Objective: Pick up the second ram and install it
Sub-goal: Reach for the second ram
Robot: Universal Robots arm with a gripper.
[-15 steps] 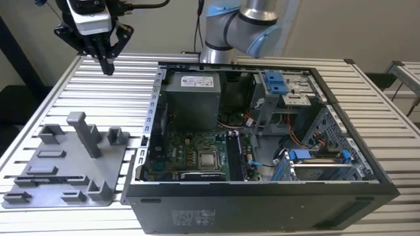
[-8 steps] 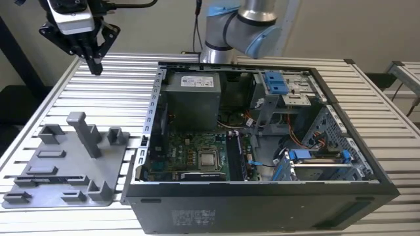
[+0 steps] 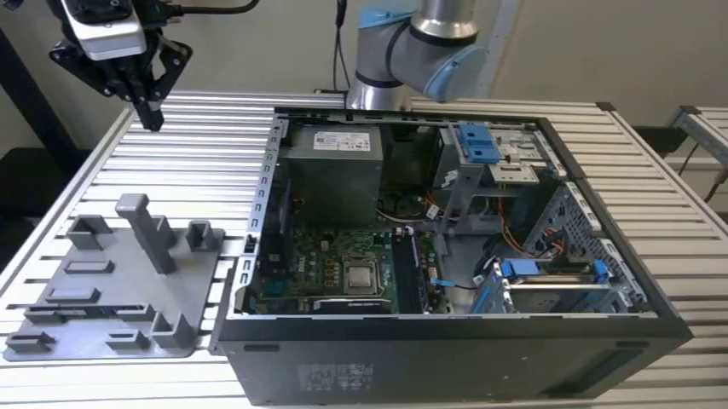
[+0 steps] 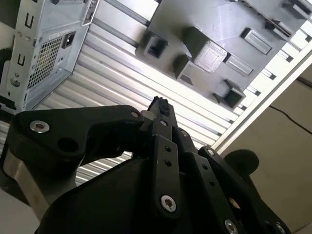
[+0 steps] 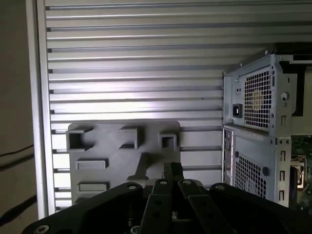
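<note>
A table [image 3: 182,153] of ribbed aluminium slats, bright and reflective, is spread beneath everything, and an open computer case [image 3: 455,349] of dark sheet steel is set on it toward the exterior view's right. A matte grey plastic tray [image 3: 125,290] with blocky upright posts is laid flat beside the case, on the exterior view's left. The gripper [image 3: 150,118] is hung high above the table beyond the tray, well apart from both tray and case. In the second wrist view its black fingers [image 4: 163,141] are seen pinched together to a narrow point, with nothing seen between them. A thin dark strip [image 3: 97,311] lying low across the tray's near part is judged to be the second ram, though this cannot be told with certainty.

Trouble is judged likeliest from the stick's own shape: being thin, flat and smooth, it could be tilted or dropped if gripped off-centre. It could also be knocked against the case's hard metal rim, and the green board [image 3: 330,256] inside could be strained if the stick were pressed in crooked
</note>
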